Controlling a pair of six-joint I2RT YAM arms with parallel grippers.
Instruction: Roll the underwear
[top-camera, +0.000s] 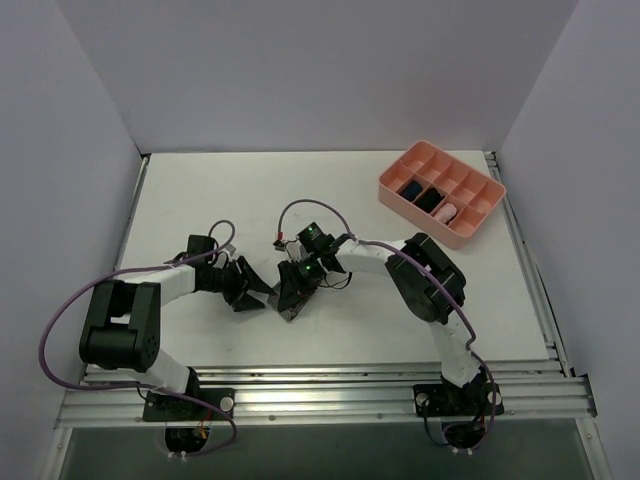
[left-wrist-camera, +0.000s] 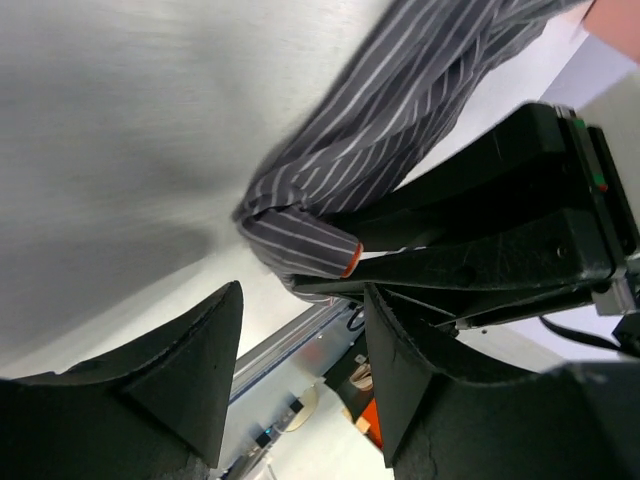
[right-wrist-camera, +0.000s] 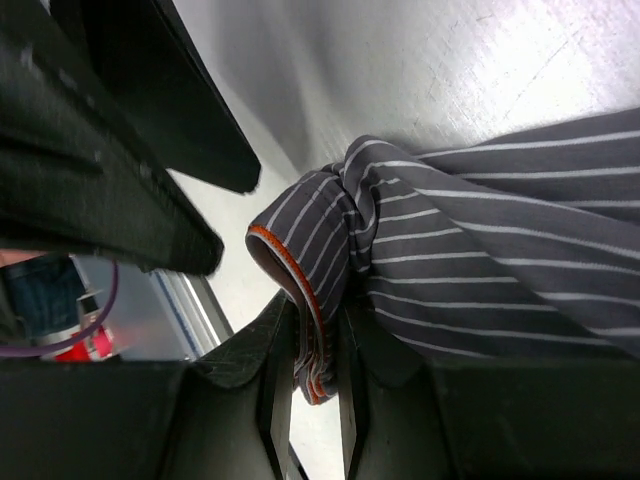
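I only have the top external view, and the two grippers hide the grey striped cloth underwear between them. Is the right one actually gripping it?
Observer: Yes. The right gripper is pinched shut on an orange-edged fold of the grey striped cloth underwear.
Operator: And the left gripper?
Observer: The left gripper is open, with nothing between its fingers. The cloth sits just beyond their tips.
Operator: Rolled yet?
Observer: No. It is bunched only at the pinched end, and the rest trails away unrolled.

Grey pinstriped underwear (right-wrist-camera: 480, 240) lies bunched, its orange-edged fold pinched in the right gripper (right-wrist-camera: 315, 345), the rest trailing past its fingertips.
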